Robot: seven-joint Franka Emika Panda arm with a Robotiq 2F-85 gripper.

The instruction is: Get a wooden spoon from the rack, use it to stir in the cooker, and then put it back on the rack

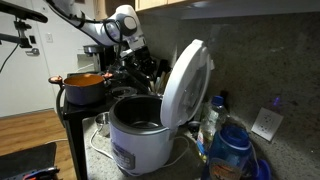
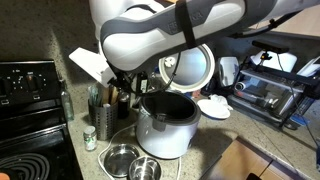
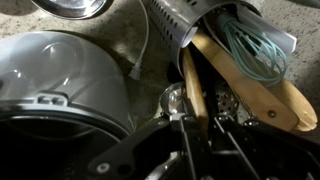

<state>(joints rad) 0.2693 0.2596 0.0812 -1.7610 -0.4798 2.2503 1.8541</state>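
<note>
While it sits racked, the wooden spoon (image 3: pixel 193 90) lies between the jaws.

Dim, soft indoor light; wrist view dark, slightly blurred.

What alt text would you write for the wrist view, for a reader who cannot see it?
The gripper hangs over wooden utensils and a teal whisk that stand in a perforated metal rack. The white cooker fills the left side.
</note>
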